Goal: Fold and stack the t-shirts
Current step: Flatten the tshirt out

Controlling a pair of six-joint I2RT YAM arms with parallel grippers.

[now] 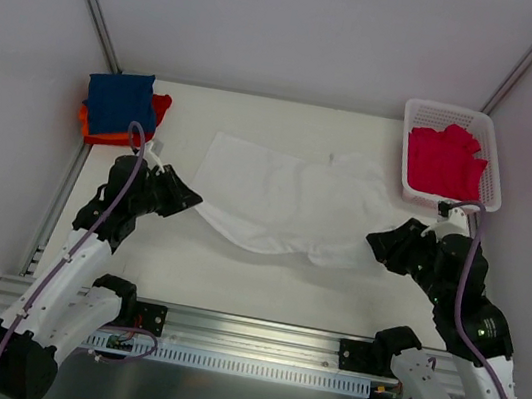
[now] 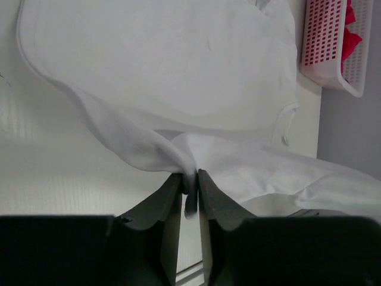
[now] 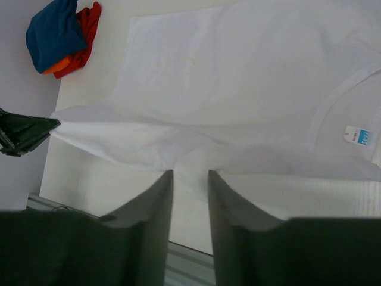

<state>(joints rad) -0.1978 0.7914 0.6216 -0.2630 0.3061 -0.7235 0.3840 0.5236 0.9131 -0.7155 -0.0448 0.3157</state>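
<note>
The left gripper (image 2: pixel 189 179) is pinched shut on a fold of the white shirt (image 1: pixel 286 198); the cloth is squeezed thin between its two fingers (image 2: pixel 169 202); the shirt's near left corner is pulled to a point there. The right gripper (image 3: pixel 189 179) has its fingers apart with a small gap; the tips sit right at the near edge of the white shirt; nothing is gripped, and I cannot tell if the tips touch the cloth.

The white shirt lies in the middle of the table (image 1: pixel 234 275), mostly flat and a bit wrinkled; its label (image 3: pixel 357 136) shows by the neck on the right side.

In the far left corner a blue shirt (image 1: pixel 118 100) lies on top of a red shirt (image 1: pixel 124 135); only the edges of the red one stick out, so I cannot tell how it is folded. From above, the right gripper's tips are in view ahead of its own arm. In the far right corner the pink shirts (image 1: pixel 444 162) sit bunched in the basket (image 1: pixel 491 185); I cannot count them.

A strip of bare table lies between the blue shirt and the white shirt; a wider bare strip lies between the white shirt and the rail (image 1: pixel 255 334) at the near edge; the shirt's far right corner is just beside the basket; walls close in the left and right sides.
</note>
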